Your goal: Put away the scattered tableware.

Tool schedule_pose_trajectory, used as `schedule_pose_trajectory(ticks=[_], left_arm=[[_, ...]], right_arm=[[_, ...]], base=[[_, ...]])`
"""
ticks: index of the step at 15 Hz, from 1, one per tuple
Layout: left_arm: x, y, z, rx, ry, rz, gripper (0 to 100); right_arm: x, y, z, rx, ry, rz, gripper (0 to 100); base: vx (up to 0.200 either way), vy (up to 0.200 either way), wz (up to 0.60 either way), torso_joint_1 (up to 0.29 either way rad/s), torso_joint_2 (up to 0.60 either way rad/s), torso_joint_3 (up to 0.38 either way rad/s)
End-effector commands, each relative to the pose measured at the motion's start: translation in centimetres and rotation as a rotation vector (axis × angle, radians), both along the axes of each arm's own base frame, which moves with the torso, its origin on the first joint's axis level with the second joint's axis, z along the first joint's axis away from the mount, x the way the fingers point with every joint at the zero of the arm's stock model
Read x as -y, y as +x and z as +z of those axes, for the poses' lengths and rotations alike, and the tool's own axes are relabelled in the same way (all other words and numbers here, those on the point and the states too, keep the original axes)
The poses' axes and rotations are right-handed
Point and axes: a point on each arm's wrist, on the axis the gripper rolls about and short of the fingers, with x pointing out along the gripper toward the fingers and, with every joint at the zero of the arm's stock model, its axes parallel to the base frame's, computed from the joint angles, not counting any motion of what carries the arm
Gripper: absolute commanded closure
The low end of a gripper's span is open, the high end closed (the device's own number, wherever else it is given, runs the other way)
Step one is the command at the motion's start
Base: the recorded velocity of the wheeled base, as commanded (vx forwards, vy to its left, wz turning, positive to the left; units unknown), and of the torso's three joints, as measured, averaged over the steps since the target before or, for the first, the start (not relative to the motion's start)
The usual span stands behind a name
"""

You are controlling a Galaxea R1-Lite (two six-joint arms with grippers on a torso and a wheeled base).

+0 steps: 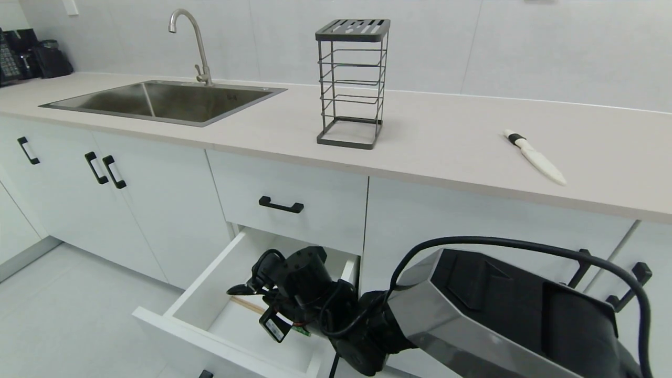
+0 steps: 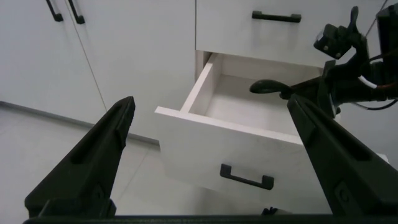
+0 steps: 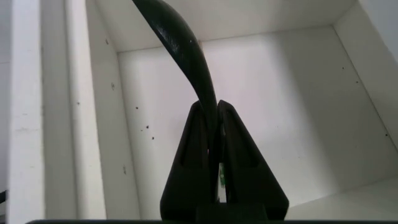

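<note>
Over the open drawer (image 1: 207, 281), right gripper (image 3: 211, 121) clamps a black spoon (image 3: 177, 43).

Bright, even light leaves only soft shadows inside the open drawer (image 1: 210, 281) and beneath the countertop (image 1: 446, 142).

- One sink (image 1: 157, 100) with one faucet (image 1: 197, 42).
- One countertop (image 1: 446, 131).
- One black wire rack (image 1: 350, 84).
- One white knife (image 1: 535, 156) with a black band.
- One black spoon (image 3: 180, 50).
- One thin wooden stick (image 1: 245, 303); I cannot tell what kind.
- Two drawers: the open drawer (image 1: 210, 283) and the closed drawer (image 1: 315, 184).
- Seven black handles:
  - three on the left cupboard doors (image 1: 27, 150) (image 1: 95, 168) (image 1: 113, 171)
  - two partly hidden at the right (image 1: 581, 265) (image 1: 638, 278)
  - one on the closed drawer (image 1: 281, 205)
  - one on the open drawer (image 2: 247, 178)
- Two grippers: the left gripper (image 2: 211, 106) and the right gripper (image 3: 211, 109).
</note>
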Motion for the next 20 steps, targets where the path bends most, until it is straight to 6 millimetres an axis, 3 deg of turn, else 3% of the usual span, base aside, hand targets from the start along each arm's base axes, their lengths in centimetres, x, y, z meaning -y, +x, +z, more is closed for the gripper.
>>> schedule_pose_trajectory(ticks=[1,12,20], left_arm=[[0.0,0.0,0.0,-0.002,0.001,-0.001,0],[0.0,0.0,0.0,-0.002,-0.001,0.001,0],[0.0,0.0,0.0,-0.002,-0.001,-0.001,0]], right_arm=[[-0.7,0.5,-0.4,0.010,0.015,-0.001,100],[-0.7,2.2,-0.7,0.046,0.001,-0.012,100],[-0.7,2.7,-2.9,0.003,-0.069,-0.012,100]], base=[[0.000,0.000,0.00,-0.237,0.34,0.124],[0.000,0.000,0.00,-0.059,0.15,0.051],[0.000,0.000,0.00,0.000,0.00,0.000]])
